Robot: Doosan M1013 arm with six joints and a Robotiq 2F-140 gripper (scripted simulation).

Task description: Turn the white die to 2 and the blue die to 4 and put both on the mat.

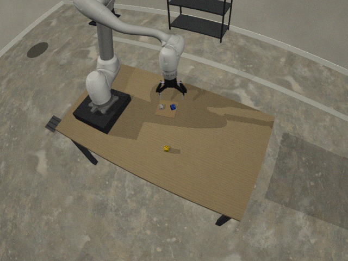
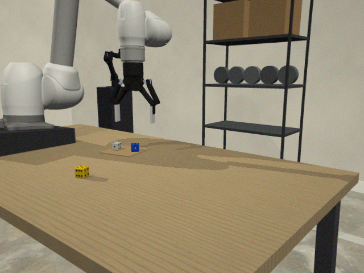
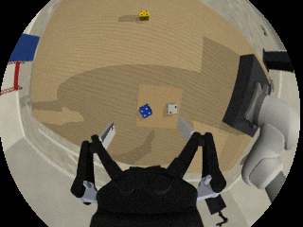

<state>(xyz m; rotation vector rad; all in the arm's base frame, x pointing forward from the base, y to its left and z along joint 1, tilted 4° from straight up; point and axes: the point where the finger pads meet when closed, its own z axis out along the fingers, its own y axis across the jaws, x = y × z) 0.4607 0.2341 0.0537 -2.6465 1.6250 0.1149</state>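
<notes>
The tool (image 2: pixel 133 114) hangs above the mat (image 2: pixel 124 152) with its fingers spread wide and nothing between them. The white die (image 2: pixel 116 145) and blue die (image 2: pixel 135 147) sit flat, side by side on the mat; the yellow die (image 2: pixel 81 171) rests well apart on the tabletop (image 2: pixel 205 205). The top faces are too small to read. The sound practice here is verification: confirm both tops and rise straight, away from the yellow die.

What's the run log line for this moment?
gripper: open, empty, above mat | white die, blue die: on mat | yellow die: off mat
</notes>
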